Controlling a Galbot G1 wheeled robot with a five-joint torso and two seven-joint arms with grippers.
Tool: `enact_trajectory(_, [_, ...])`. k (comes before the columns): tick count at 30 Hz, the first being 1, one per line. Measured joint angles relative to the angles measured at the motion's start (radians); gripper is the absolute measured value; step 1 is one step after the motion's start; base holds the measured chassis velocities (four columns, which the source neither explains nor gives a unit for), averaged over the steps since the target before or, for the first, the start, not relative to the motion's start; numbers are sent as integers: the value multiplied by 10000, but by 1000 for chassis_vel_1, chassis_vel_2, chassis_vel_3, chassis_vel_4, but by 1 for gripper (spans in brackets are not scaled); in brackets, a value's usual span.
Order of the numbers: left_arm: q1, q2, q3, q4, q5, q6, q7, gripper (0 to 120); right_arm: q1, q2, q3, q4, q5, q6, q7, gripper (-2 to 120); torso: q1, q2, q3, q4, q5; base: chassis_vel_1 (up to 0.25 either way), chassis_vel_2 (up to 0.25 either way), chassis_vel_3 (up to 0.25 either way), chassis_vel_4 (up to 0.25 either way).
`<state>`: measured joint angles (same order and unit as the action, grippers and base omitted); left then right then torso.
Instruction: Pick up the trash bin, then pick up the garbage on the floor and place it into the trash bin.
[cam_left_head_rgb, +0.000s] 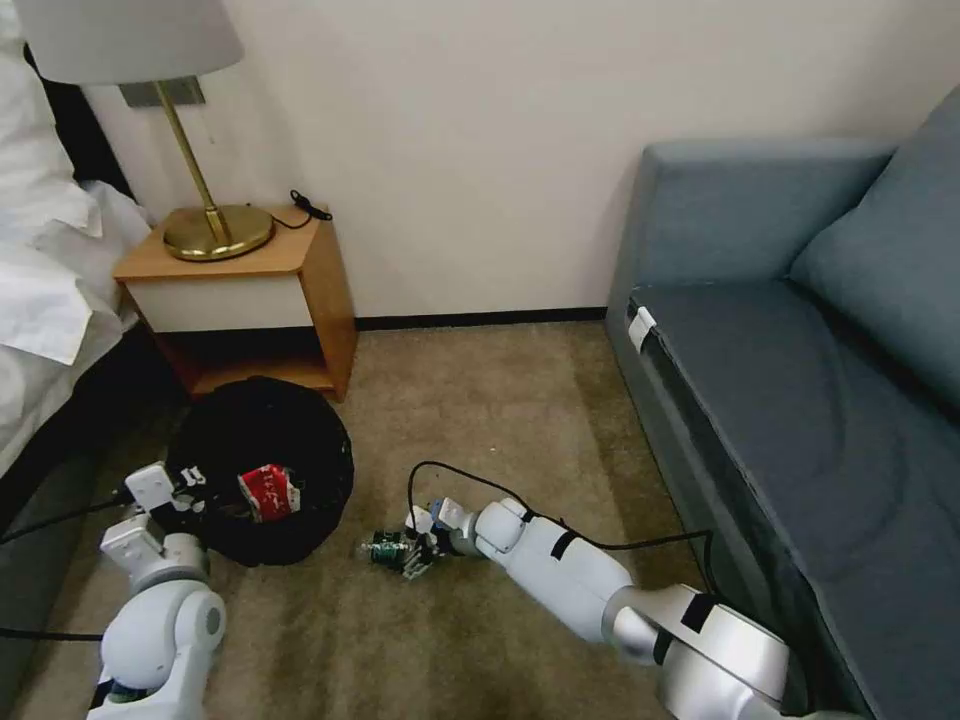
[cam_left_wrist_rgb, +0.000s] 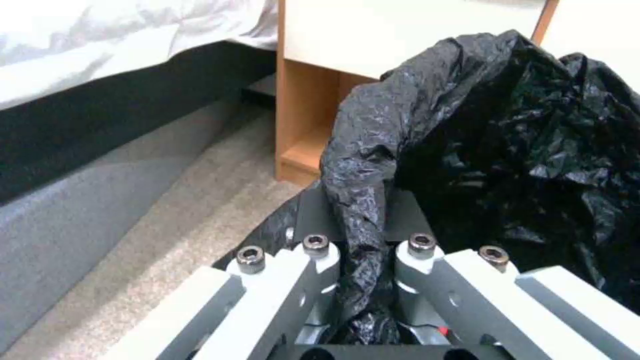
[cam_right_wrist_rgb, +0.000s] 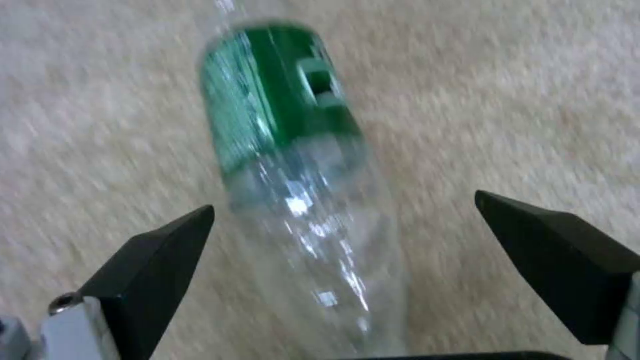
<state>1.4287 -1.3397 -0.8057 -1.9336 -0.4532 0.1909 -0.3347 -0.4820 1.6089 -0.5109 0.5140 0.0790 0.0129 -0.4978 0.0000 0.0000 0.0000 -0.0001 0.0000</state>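
Black crinkled plastic is lining the trash bin (cam_left_head_rgb: 262, 470), which is sitting on the beige carpet (cam_left_head_rgb: 480, 400) at the left of the scene, just in front of the wooden nightstand (cam_left_head_rgb: 250, 290) and close beside the bed (cam_left_head_rgb: 45, 270). A brass lamp (cam_left_head_rgb: 205, 190) is standing on the nightstand. The left gripper (cam_left_head_rgb: 185, 490) is reaching in from the near left and clamping the near-left edge of the bin; in the left wrist view a fold of the black bag (cam_left_wrist_rgb: 363, 200) is being pinched tightly between its closed fingers (cam_left_wrist_rgb: 293, 280). Inside the bin, a flattened red-and-white packet (cam_left_head_rgb: 270, 492) is lying on the liner, near the gripped edge.

To the right of the bin, a clear bottle with a green label (cam_left_head_rgb: 388, 547) is lying on its side on the carpet, just beside the bin's near-right edge but apart from it. The right gripper (cam_left_head_rgb: 415, 555) is stretching in low from the near right, its fingers spread wide. In the right wrist view the two dark fingertips (cam_right_wrist_rgb: 160, 260) are flanking the clear end of the bottle (cam_right_wrist_rgb: 293, 165) with carpet showing on both sides, so they are not pressing on it, and the green label is pointing away from the wrist.

At the far right a grey-blue sofa (cam_left_head_rgb: 800, 330) is running along the wall.
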Motion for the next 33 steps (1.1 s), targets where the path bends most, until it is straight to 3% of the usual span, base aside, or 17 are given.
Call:
enact_trajectory(14, [-20, 0, -10, 119, -28, -24, 13, 5, 137, -2, 200, -629, -324, 301, -250, 97, 0, 0, 0, 1, 0, 0, 0, 0, 0])
enact_trajectory(20, [-56, -1, -7, 145, -55, -26, 17, 5, 103, -4, 304, -684, -455, 374, -470, 73, 0, 0, 0, 1, 0, 0, 0, 0, 0])
enact_trajectory(25, [-74, -3, 3, 155, -62, -27, 18, 5, 76, -5, 325, -669, -462, 378, -496, 64, 0, 0, 0, 1, 0, 0, 0, 0, 0])
enact_trajectory(29, [-133, 1, 21, 175, -91, -26, 16, 5, 60, -6, 380, -634, -468, 389, -525, 42, 0, 0, 0, 1, 0, 0, 0, 0, 0])
enact_trajectory(33, [-137, 14, 33, 175, -93, -13, 4, 5, 7, -7, 402, -618, -496, 414, -538, 30, 0, 0, 0, 1, 0, 0, 0, 0, 0])
